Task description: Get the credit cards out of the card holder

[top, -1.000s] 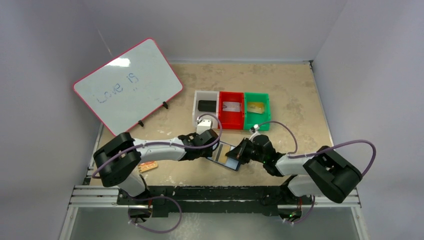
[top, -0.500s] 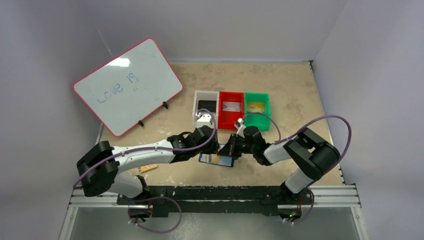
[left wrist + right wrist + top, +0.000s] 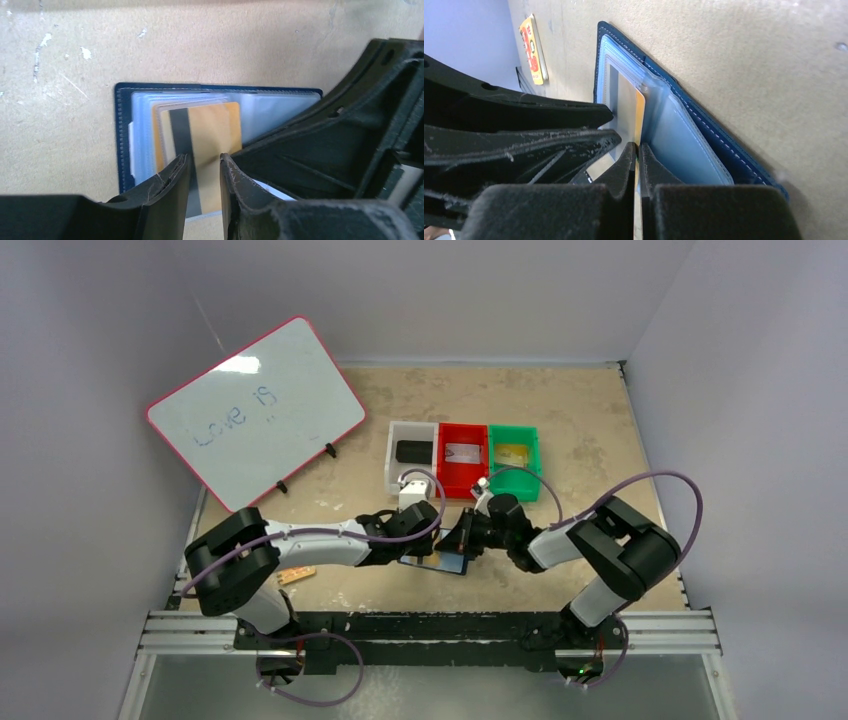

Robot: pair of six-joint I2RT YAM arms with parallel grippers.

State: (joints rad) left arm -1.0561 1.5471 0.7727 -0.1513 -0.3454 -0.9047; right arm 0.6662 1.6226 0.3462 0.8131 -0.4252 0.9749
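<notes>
The holder (image 3: 120, 131) lies open on the worktop (image 3: 560, 410); a gold card (image 3: 212, 127) sits in its sleeves; left pincer (image 3: 204, 160) slightly spread over it; right pincer (image 3: 638, 148) pressed together at its edge.

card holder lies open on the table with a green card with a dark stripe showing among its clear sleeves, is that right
Not quite: the card is orange-gold, not green, as the left wrist view shows. The rest holds: the card holder lies open on the table, and the card has a dark stripe and shows among the clear sleeves.
</notes>
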